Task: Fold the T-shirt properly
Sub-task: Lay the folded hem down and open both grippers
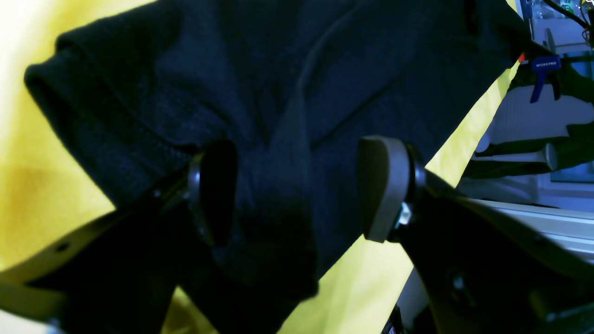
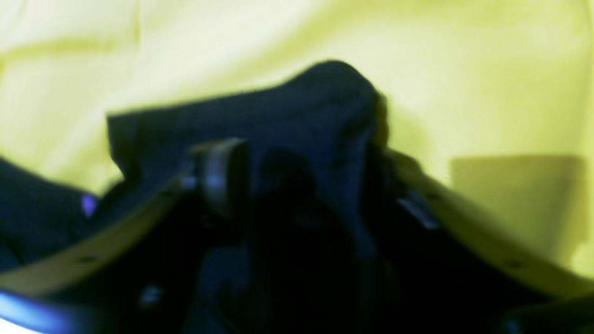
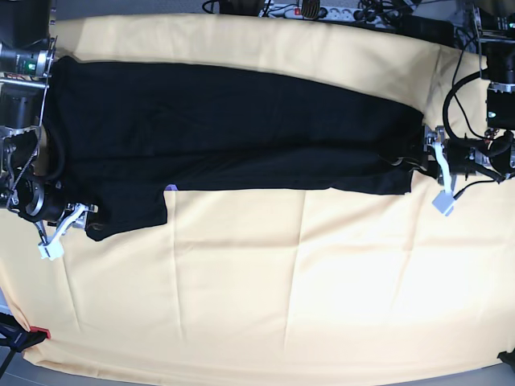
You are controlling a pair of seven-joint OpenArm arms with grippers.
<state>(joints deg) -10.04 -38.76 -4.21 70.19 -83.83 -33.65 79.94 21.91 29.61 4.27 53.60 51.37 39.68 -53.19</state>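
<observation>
We see the black T-shirt [image 3: 225, 129] spread as a long band across the upper half of the pale yellow cloth [image 3: 282, 281], running from about nine o'clock to about three o'clock in the base view, with a shorter flap hanging down at its eight o'clock end. Our left gripper [image 1: 297, 185] sits at the three o'clock end of the shirt; in its wrist view the two pads stand wide apart, with dark fabric lying between them and neither pad pressing on it. Our right gripper [image 2: 301, 181] is at the eight o'clock corner, on the flap; its wrist view is blurred, and black cloth rises between its fingers, but we cannot tell whether they have pinched it or merely straddle it.
</observation>
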